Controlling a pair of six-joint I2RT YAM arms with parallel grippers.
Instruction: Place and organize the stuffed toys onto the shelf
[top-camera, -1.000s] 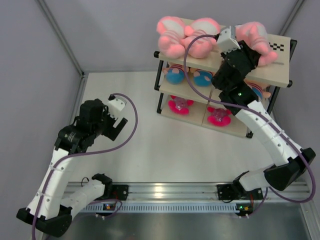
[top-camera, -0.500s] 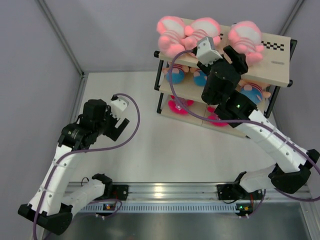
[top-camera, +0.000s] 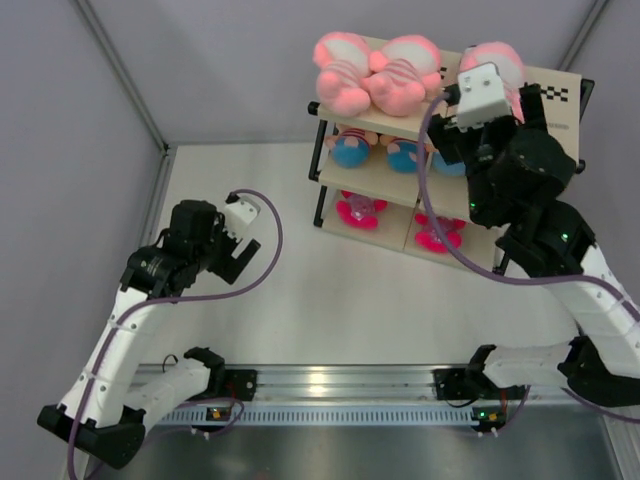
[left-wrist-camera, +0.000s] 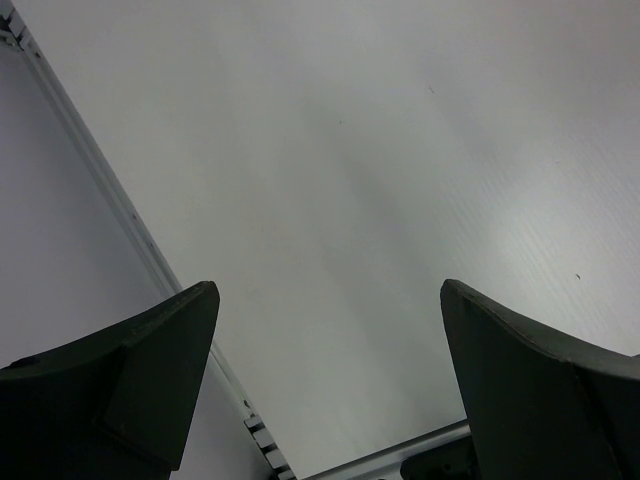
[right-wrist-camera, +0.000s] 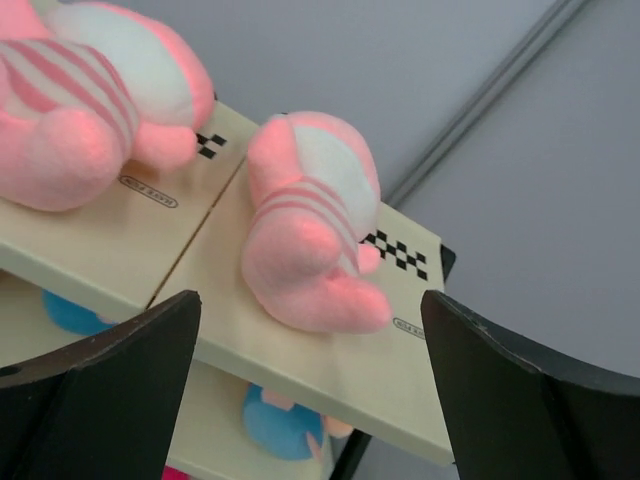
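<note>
Backed my right gripper off since a second ago; jaws now spread, nothing held. Pink toy lies straight ahead of my fingers, apart, on the top board of the shelf, long axis pointing away from me. Right arm is nearer; left gripper gapes empty over the table, well apart.

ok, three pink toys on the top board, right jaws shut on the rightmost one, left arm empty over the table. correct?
No. The right gripper has its jaws open, clear of the rightmost pink toy, which lies free on the top board; the right wrist view shows it. The rest stands.
</note>
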